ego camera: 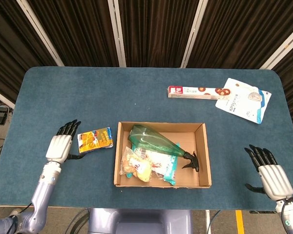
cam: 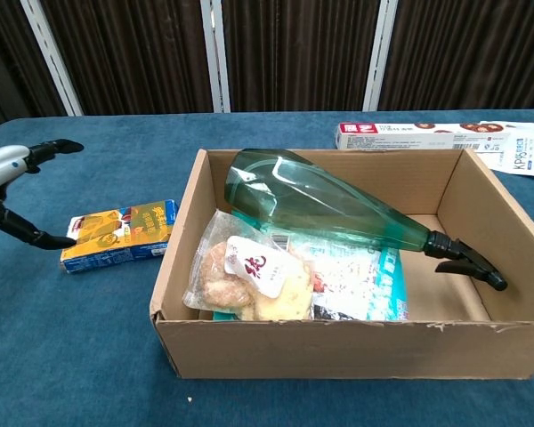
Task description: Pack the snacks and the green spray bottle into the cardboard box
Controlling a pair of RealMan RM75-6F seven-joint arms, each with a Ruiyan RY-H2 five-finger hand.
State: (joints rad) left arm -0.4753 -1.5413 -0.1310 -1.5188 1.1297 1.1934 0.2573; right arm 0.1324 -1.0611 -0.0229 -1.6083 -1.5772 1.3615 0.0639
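From the head view, your left hand is spread and empty just beside the orange pack; your right hand is released too. The bottle lies in the box. From the chest view, the thumb nears the pack; snacks sit under the bottle.

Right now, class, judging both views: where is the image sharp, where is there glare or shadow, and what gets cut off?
Head view: even light and sharp focus, with faint soft shadows inside the cardboard box; the right hand sits near the frame corner. Chest view: highlights glint on the green spray bottle, the left hand is cropped at the edge, and the white pouch runs out of frame.
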